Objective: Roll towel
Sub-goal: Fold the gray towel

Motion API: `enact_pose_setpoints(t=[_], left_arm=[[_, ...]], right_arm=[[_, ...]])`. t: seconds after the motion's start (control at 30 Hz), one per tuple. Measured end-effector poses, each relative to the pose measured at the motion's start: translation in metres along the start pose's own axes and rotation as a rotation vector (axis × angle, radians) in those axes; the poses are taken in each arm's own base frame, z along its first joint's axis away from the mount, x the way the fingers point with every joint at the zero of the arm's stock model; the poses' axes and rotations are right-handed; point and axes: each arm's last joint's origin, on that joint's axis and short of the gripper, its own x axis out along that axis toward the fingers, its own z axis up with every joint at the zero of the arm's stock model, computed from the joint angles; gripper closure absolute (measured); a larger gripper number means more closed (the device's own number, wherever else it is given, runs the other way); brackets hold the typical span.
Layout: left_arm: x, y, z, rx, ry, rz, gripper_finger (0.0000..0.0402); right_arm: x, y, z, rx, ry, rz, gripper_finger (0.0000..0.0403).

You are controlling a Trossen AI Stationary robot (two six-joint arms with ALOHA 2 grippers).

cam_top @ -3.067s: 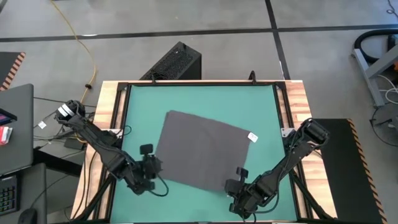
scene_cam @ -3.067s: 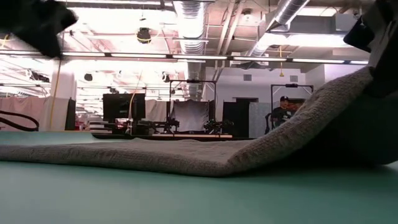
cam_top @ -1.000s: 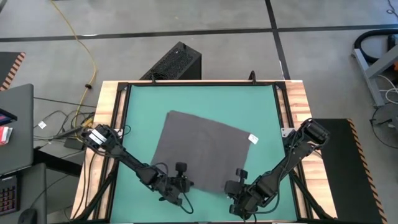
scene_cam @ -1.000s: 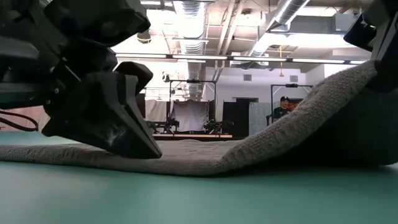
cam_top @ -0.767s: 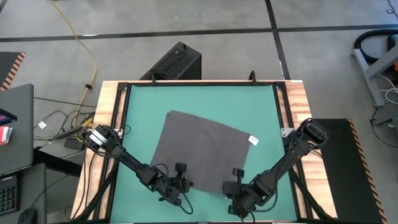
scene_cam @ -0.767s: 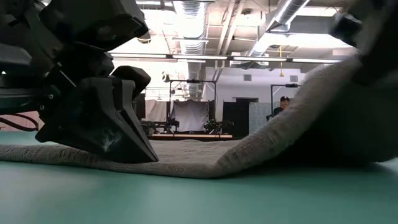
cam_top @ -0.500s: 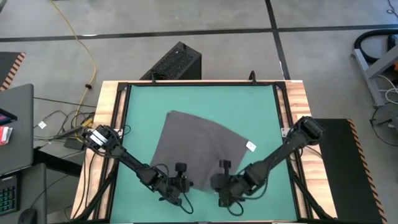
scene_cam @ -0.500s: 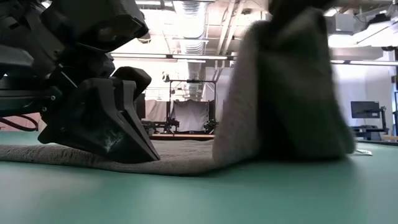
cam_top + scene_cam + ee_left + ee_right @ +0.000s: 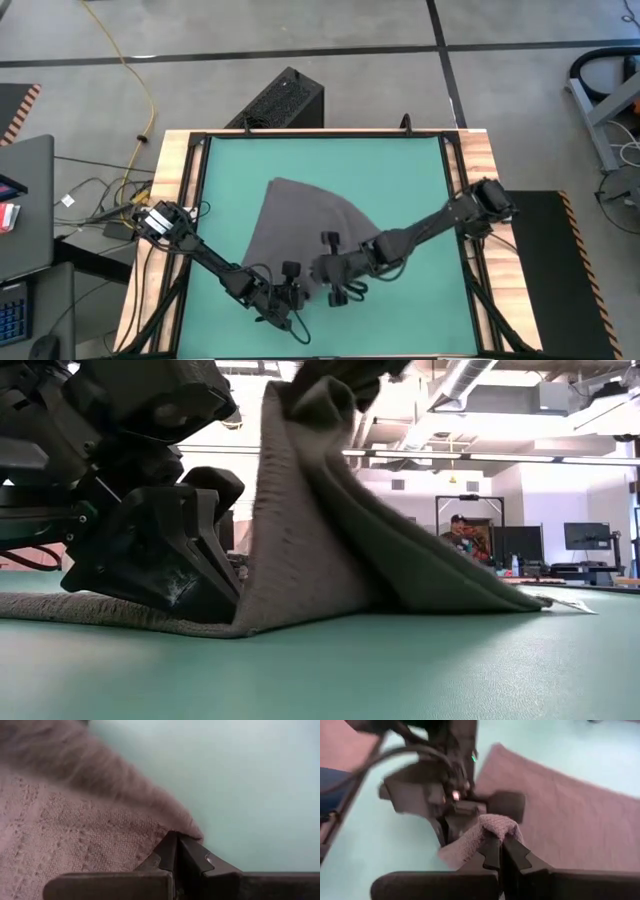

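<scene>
The left arm is seen stretched low from the left edge of the green tabletop [image 9: 400, 180] toward the near middle, its links laid almost flat. The left gripper [image 9: 290, 292] is pressed down at the near edge of the dark grey soft cloth towel [image 9: 290, 225]; in the left wrist view its fingers [image 9: 175, 852] are closed tight together, with the towel's edge [image 9: 75, 835] pinched at their tips. In the low view this gripper [image 9: 215, 595] is shown as a large dark block resting on the flat part of the towel.

The towel is spread on the middle of the tabletop, slightly toward the near side. Its far corner lies flat, while its near right corner is lifted and drawn over toward the left, so that a steep tent-like fold [image 9: 310, 510] is formed beside the left gripper.

The right arm is extended from the right edge diagonally across the table, its wrist held above the towel. The right gripper [image 9: 335, 272] is placed just beside the left one. Its fingers [image 9: 497, 850] are shut, and a bunched corner of the towel [image 9: 495, 826] is gripped between them and held raised off the table.
</scene>
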Motion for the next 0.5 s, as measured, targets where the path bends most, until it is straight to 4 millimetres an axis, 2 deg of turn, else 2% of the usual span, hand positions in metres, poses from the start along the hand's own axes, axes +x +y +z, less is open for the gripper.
enact_pose_setpoints(t=[0.2, 0.4, 0.5], left_arm=[[0.000, 0.000, 0.000, 0.040, -0.001, 0.009, 0.0401], [0.000, 0.000, 0.000, 0.083, 0.001, 0.011, 0.0401], [0.000, 0.000, 0.000, 0.094, 0.000, 0.010, 0.0401]], right_arm=[[0.010, -0.013, 0.005, -0.037, -0.048, 0.044, 0.0386], [0.040, -0.020, -0.003, -0.074, -0.055, 0.107, 0.0386], [0.045, -0.025, -0.004, -0.082, -0.057, 0.100, 0.0386]])
